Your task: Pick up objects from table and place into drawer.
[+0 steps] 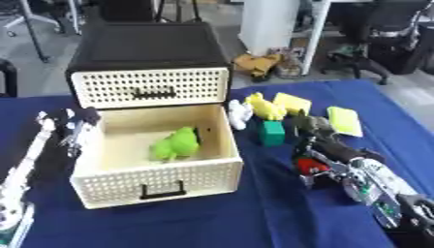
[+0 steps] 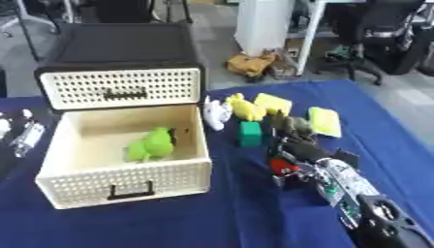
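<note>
- At 4 o'clock on the table, the right hand [image 1: 315,140] lies low among the toys; its fingers blur into a dark olive object [image 2: 292,126], so whether they are clenched or released cannot be told.
- The small red piece at the right hand is part of the hand itself.
- At 9 o'clock, the left hand [image 1: 78,127] hovers in the air, left of the open drawer [image 1: 152,181]; whether its fingers are curled or straight is not readable. In the right eye view it is cut off by the frame edge.
- One green toy [image 1: 176,144] lies inside the drawer, toward its centre.
- Surface: a blue cloth [image 1: 263,218] covers the table. The cabinet [image 1: 148,48] stands at 12 o'clock; its upper drawer is closed.
- Room: grey floor, an office chair [image 2: 381,34] at 1 o'clock, brown clutter [image 2: 250,64] on the floor beyond the table.
- Loose items beside the drawer, at 2 o'clock: one white figure [image 1: 239,114], one yellow toy [image 1: 265,107], two yellow-green flat pads [image 1: 292,102] [image 1: 344,120], one green block [image 1: 272,132].
</note>
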`<state>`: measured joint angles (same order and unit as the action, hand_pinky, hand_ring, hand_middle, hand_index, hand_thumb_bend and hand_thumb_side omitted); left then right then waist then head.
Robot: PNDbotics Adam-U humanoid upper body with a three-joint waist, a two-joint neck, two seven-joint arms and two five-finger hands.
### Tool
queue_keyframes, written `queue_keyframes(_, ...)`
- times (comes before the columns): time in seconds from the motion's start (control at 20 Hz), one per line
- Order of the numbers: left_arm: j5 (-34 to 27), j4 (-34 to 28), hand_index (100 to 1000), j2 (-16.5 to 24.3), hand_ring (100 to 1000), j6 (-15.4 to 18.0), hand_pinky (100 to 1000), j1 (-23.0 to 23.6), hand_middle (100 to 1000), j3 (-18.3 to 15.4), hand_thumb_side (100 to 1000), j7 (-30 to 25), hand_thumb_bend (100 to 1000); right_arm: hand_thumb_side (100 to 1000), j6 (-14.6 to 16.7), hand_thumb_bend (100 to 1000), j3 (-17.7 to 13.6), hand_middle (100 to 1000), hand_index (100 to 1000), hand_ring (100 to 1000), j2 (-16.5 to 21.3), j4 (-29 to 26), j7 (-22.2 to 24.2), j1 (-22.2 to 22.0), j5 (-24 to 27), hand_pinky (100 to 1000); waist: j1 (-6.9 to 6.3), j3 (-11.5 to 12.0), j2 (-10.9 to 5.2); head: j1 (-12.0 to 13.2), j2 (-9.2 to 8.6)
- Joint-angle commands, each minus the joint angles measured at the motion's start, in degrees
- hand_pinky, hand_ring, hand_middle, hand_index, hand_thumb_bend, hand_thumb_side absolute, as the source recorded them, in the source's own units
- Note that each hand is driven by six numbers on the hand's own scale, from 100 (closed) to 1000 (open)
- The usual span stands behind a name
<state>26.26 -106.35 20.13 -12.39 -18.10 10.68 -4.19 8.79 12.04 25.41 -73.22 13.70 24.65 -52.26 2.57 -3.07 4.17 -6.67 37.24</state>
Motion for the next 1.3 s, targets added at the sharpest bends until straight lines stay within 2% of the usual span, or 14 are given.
queue_keyframes(0.05, 0.1, -0.5, 695, 0.4, 100, 0.0, 100, -0.4, 100, -0.7, 1000, 0.1, 230, 111, 0.1, 100, -1.3, 539, 655, 183, 1.7, -2.3, -1.7, 1.3, 1.3, 100, -0.12, -0.1, -0.64, 0.1, 0.04)
queue_keyframes(0.35, 0.0, -0.6, 695, 0.5, 100, 0.0, 100, -0.4, 100, -0.9, 1000, 0.3, 233, 110, -1.9, 100, -2.5, 534, 652, 171, 3.1, -9.9, -2.6, 1.9, 6.3, 100, -0.04, -0.3, -0.76, 0.1, 0.02)
queue_keyframes(0.4, 0.0, -0.7, 695, 0.5, 100, 0.0, 100, -0.4, 100, -0.9, 1000, 0.4, 235, 160, -2.3, 100, -2.6, 535, 653, 170, 3.2, -10.8, -2.4, 2.2, 6.9, 100, -0.02, -0.2, -0.79, 0.1, 0.02)
queue_keyframes(0.45, 0.0, -0.7, 695, 0.5, 100, -0.1, 100, -0.4, 100, -1.0, 1000, 0.4, 235, 103, -2.6, 100, -2.6, 535, 654, 170, 3.3, -11.6, -2.2, 2.6, 7.4, 100, 0.00, -0.2, -0.82, 0.1, 0.02)
queue_keyframes(0.7, -0.3, -1.1, 695, 0.4, 100, 0.0, 100, -0.6, 100, -1.0, 1000, 0.7, 237, 100, -2.7, 100, -2.0, 540, 657, 173, 2.8, -13.7, -0.9, 6.0, 8.5, 100, 0.11, 0.2, -0.93, -0.2, 0.09)
queue_keyframes(0.95, -1.1, -1.8, 694, 0.1, 100, 0.4, 100, -1.2, 100, -0.7, 1000, 0.7, 242, 100, -1.8, 100, -0.8, 546, 661, 174, 0.8, -12.6, -0.3, 10.1, 8.0, 100, 0.20, 1.4, -1.06, -0.9, 0.04)
queue_keyframes(1.3, -2.8, -2.7, 693, -0.9, 100, 1.3, 100, -2.8, 100, 0.3, 1000, 0.7, 255, 100, 0.8, 100, 1.0, 572, 687, 187, -4.4, -6.5, -2.7, 14.8, 5.1, 100, -0.04, 4.6, -1.12, -3.0, -0.32)
